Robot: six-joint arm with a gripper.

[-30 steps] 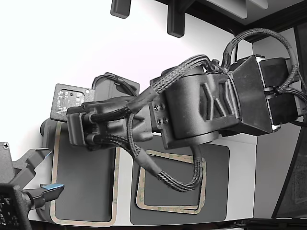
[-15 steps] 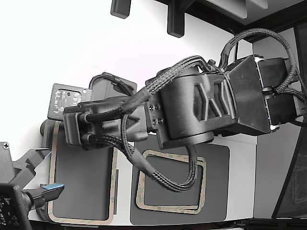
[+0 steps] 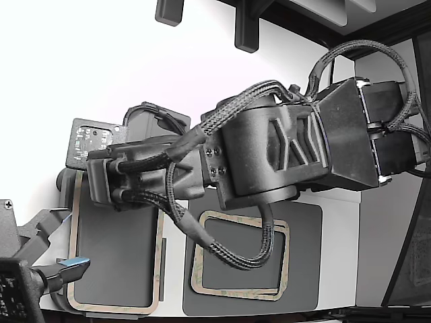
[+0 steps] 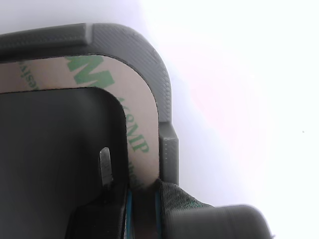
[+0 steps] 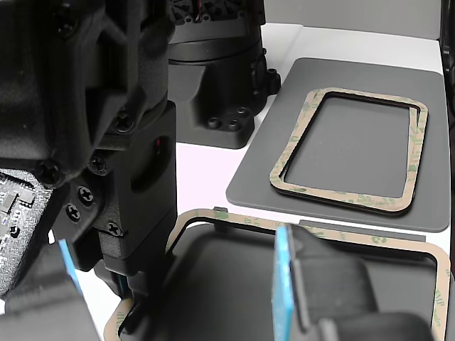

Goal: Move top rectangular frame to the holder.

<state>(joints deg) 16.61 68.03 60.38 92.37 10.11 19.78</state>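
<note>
The top rectangular frame (image 4: pixel 142 107) is seated in the holder (image 4: pixel 149 55), at 9 o'clock of the mat (image 3: pixel 303 235). It looks thin, light, floppy; the fingers (image 4: pixel 134 199) are pinched on its edge strip.

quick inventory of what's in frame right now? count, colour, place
frame in holder: 1, tan with green print, at the exterior view's left; a corner fills the wrist view
holder: 1, grey, around that frame; a raised tab shows by the corner
second frame: 1, tan, lying on the mat at centre of the exterior view
mat: 1, dark grey, flat, under the second frame
table: 1, white, under everything
second arm: 1, black with blue pad, low at the exterior view's left
arm: 1, black, braided cables, reaching across to the holder
gripper: 1, black with blue pads, at the frame's edge by the holder corner; jaw state not clear
</note>
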